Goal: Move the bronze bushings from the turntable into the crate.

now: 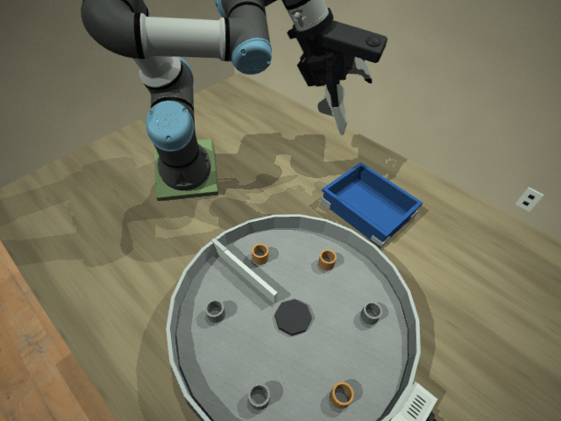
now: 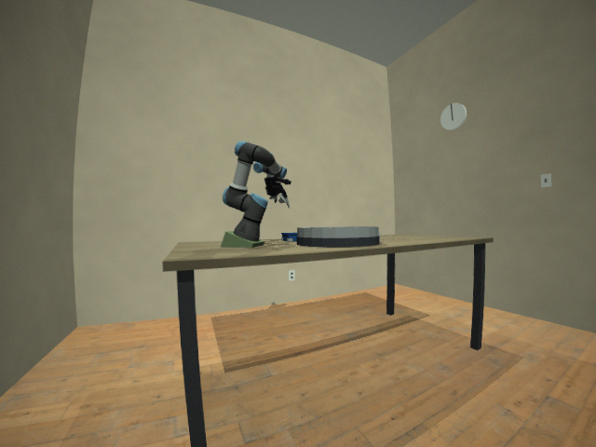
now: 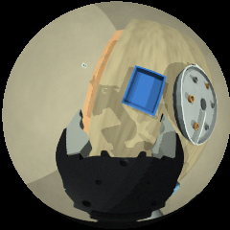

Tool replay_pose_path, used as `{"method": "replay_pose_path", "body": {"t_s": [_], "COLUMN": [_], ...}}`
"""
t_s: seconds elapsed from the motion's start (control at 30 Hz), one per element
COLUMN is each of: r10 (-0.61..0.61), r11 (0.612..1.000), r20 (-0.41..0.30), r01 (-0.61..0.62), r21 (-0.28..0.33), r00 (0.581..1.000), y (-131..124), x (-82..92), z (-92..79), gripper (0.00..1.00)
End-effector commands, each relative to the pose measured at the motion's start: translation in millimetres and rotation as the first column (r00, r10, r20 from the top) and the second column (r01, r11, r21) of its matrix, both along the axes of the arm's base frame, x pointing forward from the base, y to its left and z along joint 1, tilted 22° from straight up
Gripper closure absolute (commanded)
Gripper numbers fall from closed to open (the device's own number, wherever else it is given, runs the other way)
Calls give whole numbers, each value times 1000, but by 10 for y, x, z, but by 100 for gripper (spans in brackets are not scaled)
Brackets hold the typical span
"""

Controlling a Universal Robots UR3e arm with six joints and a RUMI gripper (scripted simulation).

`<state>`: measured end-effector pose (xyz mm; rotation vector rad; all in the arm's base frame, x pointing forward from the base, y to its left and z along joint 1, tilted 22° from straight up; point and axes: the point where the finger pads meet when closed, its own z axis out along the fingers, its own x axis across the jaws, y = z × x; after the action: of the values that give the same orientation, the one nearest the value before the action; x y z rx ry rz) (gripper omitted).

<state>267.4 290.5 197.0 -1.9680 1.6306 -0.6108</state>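
The round grey turntable [image 1: 316, 362] [image 2: 337, 233] [image 3: 184, 111] carries three bronze bushings: back left [image 1: 260, 260] [image 3: 195, 126], back right [image 1: 327, 264] [image 3: 192, 99] and front right [image 1: 334, 398] [image 3: 207, 86]. Three steel bushings stand on it too: left [image 1: 215, 317], right [image 1: 370, 319] and front left [image 1: 259, 406]. The blue crate [image 1: 355, 219] [image 2: 289, 236] [image 3: 138, 107] is empty and stands behind the turntable, towards the right in the top view. My gripper [image 1: 355, 106] [image 2: 280, 203] [image 3: 122, 111] is open and empty, high above the table behind the crate.
A raised pale bar [image 1: 249, 274] runs from the turntable's rim inward, between the back left bronze and left steel bushings. A dark hub [image 1: 293, 317] sits at the centre. A white slotted box [image 1: 415, 406] stands at the turntable's front right. The rim wall surrounds the bushings.
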Motion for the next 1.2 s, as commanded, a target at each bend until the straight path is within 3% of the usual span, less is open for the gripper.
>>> {"method": "replay_pose_path", "body": {"t_s": [0.0, 0.17, 0.3, 0.37, 0.43, 0.7, 0.8, 0.83, 0.87, 0.93, 1.07, 1.13, 1.17], "r10": [-110, -259, -398, -398, -471, -708, -779, -788, -810, -810, -871, -880, -886], "r11": [993, 959, 899, 899, 854, 613, 490, 472, 421, 421, 205, 149, 93], "r20": [-25, -63, -104, -104, -129, -232, -274, -282, -299, -299, -368, -386, -403], "r01": [111, 264, 411, 411, 488, 744, 821, 831, 855, 855, 922, 931, 937], "r21": [45, 103, 155, 155, 181, 266, 293, 295, 303, 303, 328, 332, 336], "r00": [994, 964, 911, 911, 873, 667, 564, 548, 505, 505, 324, 278, 232], "y": [-175, -437, -706, -706, -858, -1452, -1719, -1719, -1808, -1808, -2148, -2228, -2306], "x": [142, 308, 440, 440, 500, 639, 656, 656, 655, 655, 620, 604, 586], "z": [49, 104, 156, 156, 185, 295, 344, 344, 361, 361, 424, 439, 454], "gripper": [0, 0, 0, 0, 0, 0, 0, 0, 0, 0, 0, 0, 0]}}
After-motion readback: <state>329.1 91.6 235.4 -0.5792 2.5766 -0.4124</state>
